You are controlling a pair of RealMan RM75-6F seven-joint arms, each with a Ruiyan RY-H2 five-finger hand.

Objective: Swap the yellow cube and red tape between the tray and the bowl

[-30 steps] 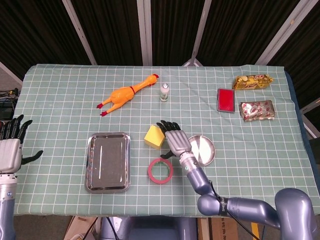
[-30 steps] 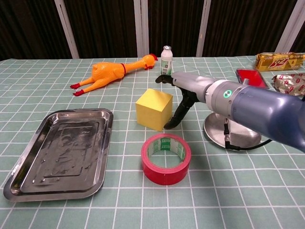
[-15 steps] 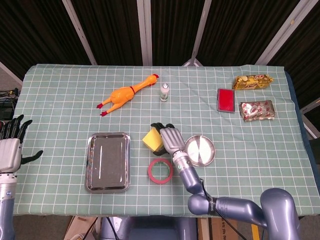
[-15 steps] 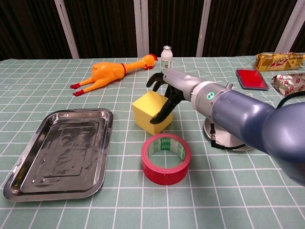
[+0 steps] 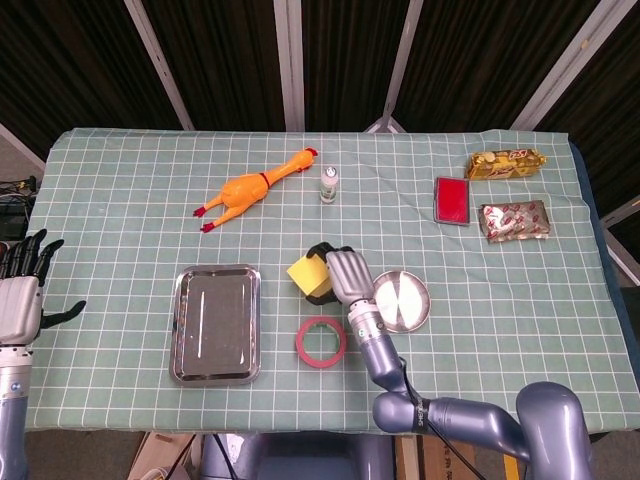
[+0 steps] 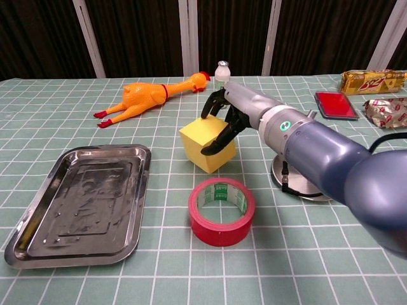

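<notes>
The cube is now grasped by the right hand: the fingers, beside it a second ago, are wrapped over its top and near face. It is tilted on one edge, apparently just lifted off the tabletop. The cube sits just behind the red tape, which lies untouched on the cloth. The tray is left of the tape, the bowl right of it; both are seen empty. The left hand, fingers released, is held far left of the tape. A carry to the tray or bowl is judged next.
</notes>
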